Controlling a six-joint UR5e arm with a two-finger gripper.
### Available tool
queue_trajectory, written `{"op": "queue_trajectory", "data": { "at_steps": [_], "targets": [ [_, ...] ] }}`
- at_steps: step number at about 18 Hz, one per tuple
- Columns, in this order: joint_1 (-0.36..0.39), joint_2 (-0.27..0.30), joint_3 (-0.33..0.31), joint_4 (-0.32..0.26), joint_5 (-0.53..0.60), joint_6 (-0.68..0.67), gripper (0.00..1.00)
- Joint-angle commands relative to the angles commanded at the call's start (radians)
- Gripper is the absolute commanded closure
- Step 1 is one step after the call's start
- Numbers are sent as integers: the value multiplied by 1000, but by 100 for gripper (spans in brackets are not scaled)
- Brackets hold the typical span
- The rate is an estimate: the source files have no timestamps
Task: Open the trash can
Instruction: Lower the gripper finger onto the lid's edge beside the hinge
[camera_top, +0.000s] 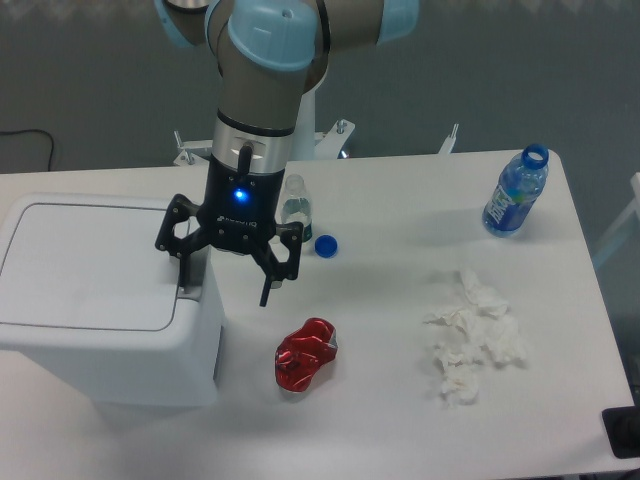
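Bin (95, 300) sits at bench left, lid flat and closed, so nothing is opened yet. Pincer (224, 290) spread wide, empty, one finger over the bin's right edge; pressing the lid release is left.

One white trash can (100, 300), two plastic bottles (515, 192) (295, 205), one blue bottle cap (325, 244), one crushed red can (305, 354) and one heap of crumpled white tissue (472, 337) are counted on the bench (400, 420).
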Motion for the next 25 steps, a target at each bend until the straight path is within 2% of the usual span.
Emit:
{"op": "queue_trajectory", "data": {
  "at_steps": [25],
  "targets": [
    [32, 2, 0, -3, -21, 2, 0]
  ]
}}
